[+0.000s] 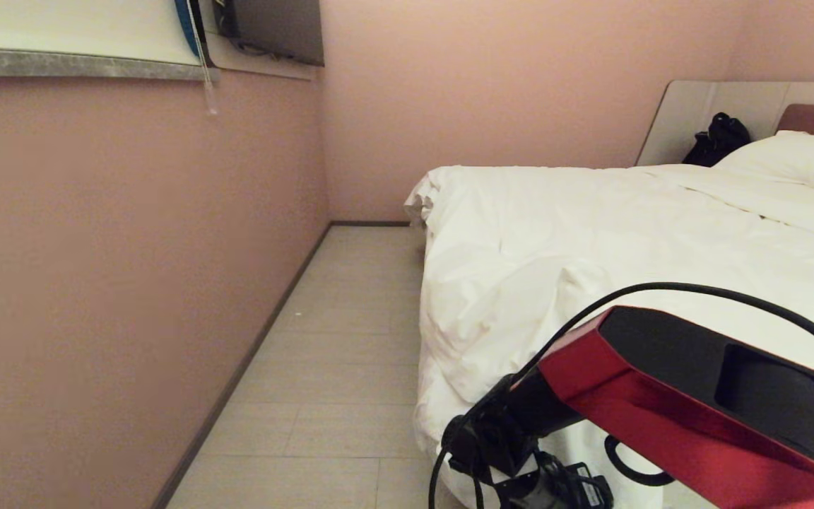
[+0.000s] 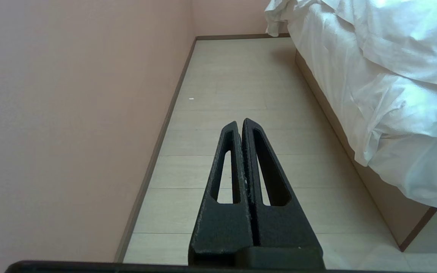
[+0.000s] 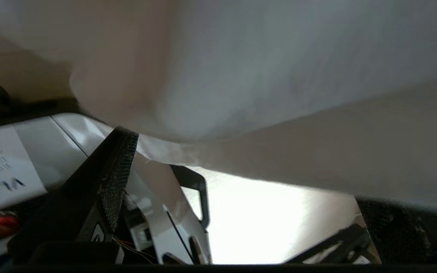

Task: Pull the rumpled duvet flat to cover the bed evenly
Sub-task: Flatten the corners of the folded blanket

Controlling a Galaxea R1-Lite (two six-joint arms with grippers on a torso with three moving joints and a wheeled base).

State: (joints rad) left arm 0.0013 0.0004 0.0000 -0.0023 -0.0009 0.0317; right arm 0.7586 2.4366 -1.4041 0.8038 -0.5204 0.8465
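My left claw hangs parked over the floor btwn wall and bed, fingers pressed together, holding nothing. My right claw is down at the bed's near corner w/ fingers spread wide, duvet edge draped just above and across them, not clamped. Duvet lies rumpled over the mattress, bunched along the side, hanging low. Pillow near headboard.

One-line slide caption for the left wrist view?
Shut left gripper parked above pale plank floor, beside rumpled white duvet overhanging the beige bed base.
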